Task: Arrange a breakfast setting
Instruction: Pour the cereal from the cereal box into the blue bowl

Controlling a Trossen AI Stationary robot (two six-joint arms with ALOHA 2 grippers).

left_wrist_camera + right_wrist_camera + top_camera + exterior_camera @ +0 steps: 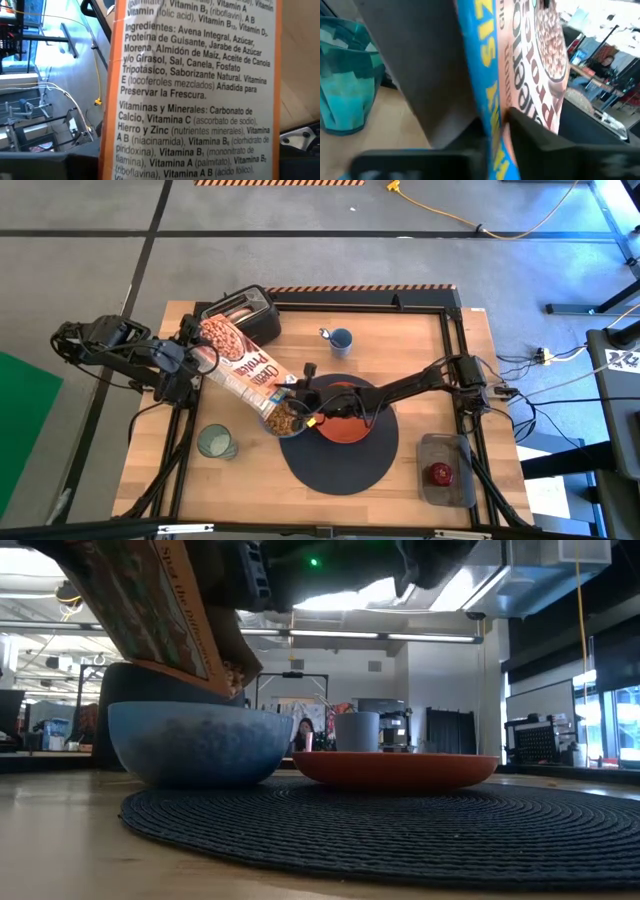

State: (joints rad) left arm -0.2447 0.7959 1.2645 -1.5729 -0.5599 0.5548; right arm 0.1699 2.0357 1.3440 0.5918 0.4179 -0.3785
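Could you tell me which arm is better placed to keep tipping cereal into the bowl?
Left. Its gripper holds the cereal box by the base, tilted over the blue bowl; the right gripper only reaches the box's open end.

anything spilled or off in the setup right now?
No spill visible. The cereal box is tipped steeply over the blue bowl, held by the left gripper; that is pouring, and cereal sits in the bowl. The right gripper is at the box's open end. The bowl sits beside the orange plate, not on it.
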